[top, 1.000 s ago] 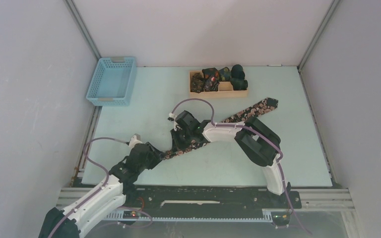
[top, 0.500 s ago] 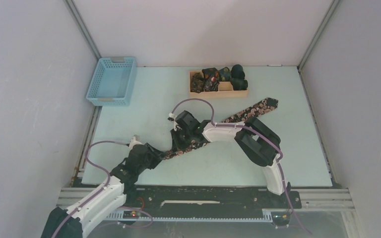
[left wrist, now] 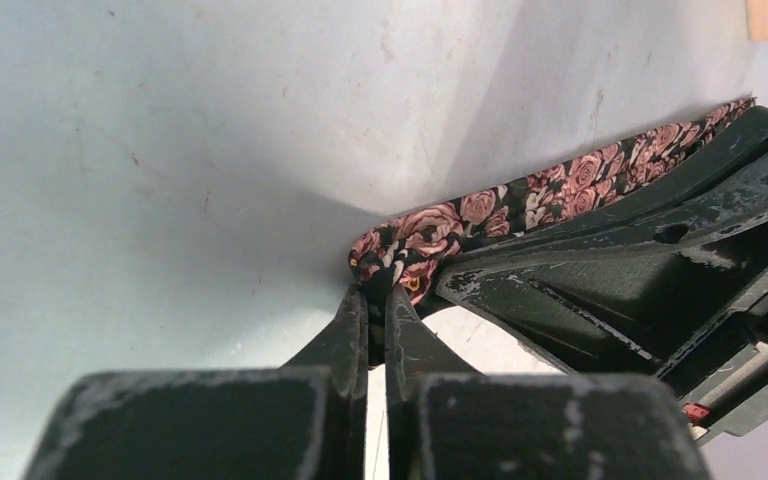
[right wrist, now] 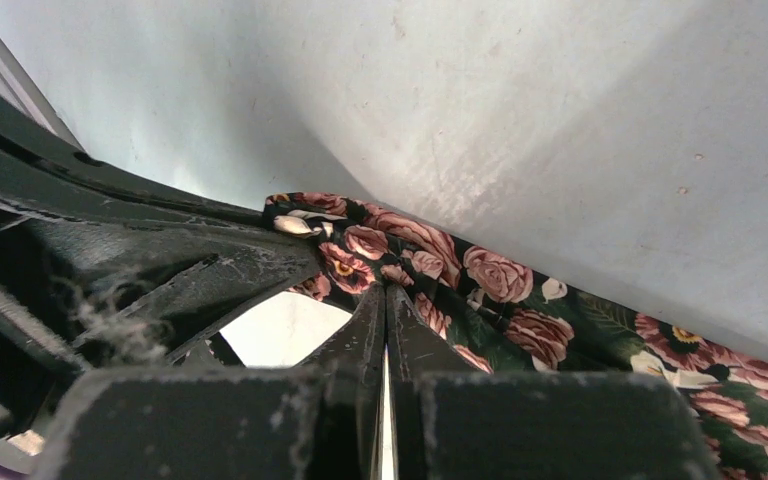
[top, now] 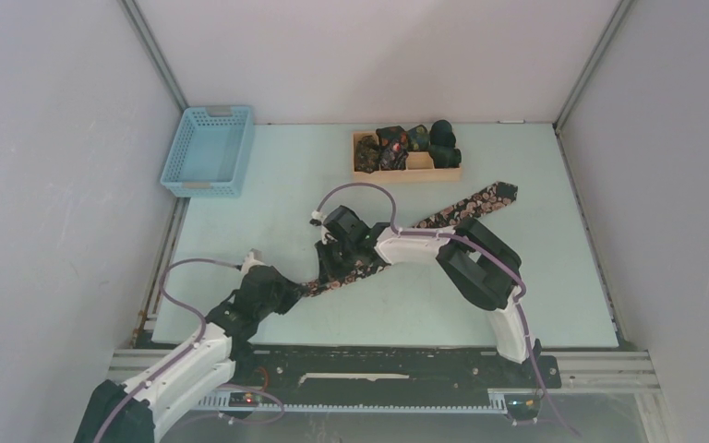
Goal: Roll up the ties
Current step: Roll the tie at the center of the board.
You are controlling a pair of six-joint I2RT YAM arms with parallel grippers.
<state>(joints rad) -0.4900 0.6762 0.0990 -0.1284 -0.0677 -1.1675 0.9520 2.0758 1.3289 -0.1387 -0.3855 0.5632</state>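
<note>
A long dark tie point(top: 480, 198) with pink roses lies diagonally across the pale table. My left gripper point(top: 297, 290) is at its near, narrow end. In the left wrist view the left gripper point(left wrist: 378, 292) is shut on the folded tip of the tie point(left wrist: 520, 200), with fabric showing between the fingers. My right gripper point(top: 332, 270) is just up the tie from it. In the right wrist view the right gripper point(right wrist: 385, 290) is shut, its tips pressed against the tie point(right wrist: 500, 275); no fabric shows between them. Several rolled ties point(top: 392, 143) sit in a wooden tray point(top: 420, 173).
A blue plastic basket point(top: 208, 152) stands at the far left of the table. The wooden tray is at the far middle. White walls close in the table on three sides. The two grippers stand very close together.
My left gripper has gone from half open to shut on the tie's narrow end, and the left arm shifted slightly. The right arm and the tie have hardly moved.
</note>
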